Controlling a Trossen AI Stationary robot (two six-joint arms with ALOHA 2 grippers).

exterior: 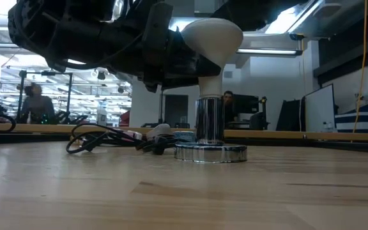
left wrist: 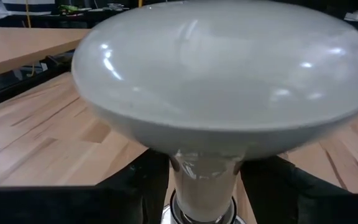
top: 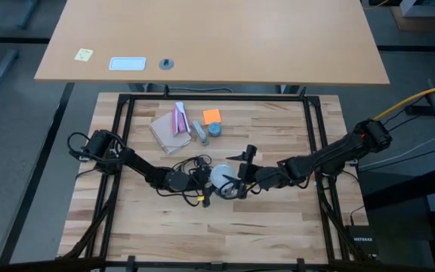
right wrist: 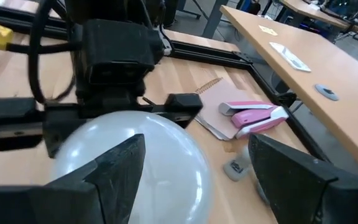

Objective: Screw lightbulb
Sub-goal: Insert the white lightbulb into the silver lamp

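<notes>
Filling the left wrist view, the lightbulb (left wrist: 219, 81) stands upright near the middle of the wooden table (top: 225, 227), its pale neck running down into a shiny silver socket (exterior: 209, 152) whose round base rests flat on the wood. From above, both arms meet over it: the left gripper (top: 200, 180) reaches in from the left and the right gripper (top: 236, 185) from the right. Seen past the right gripper's own fingers (right wrist: 120, 165), which stand spread apart, one over the white globe and the other off to its side, nothing shows them pressing on the glass, so that jaw reads as released. The left gripper's jaw is clenched on the neck. A tangle of thin black cord (exterior: 104, 140) lies on the table just beside the socket. Farther back on the table lie a brown notebook (top: 169, 130) with a pink stapler (top: 180, 119) on it, and an orange pad (top: 211, 115).
</notes>
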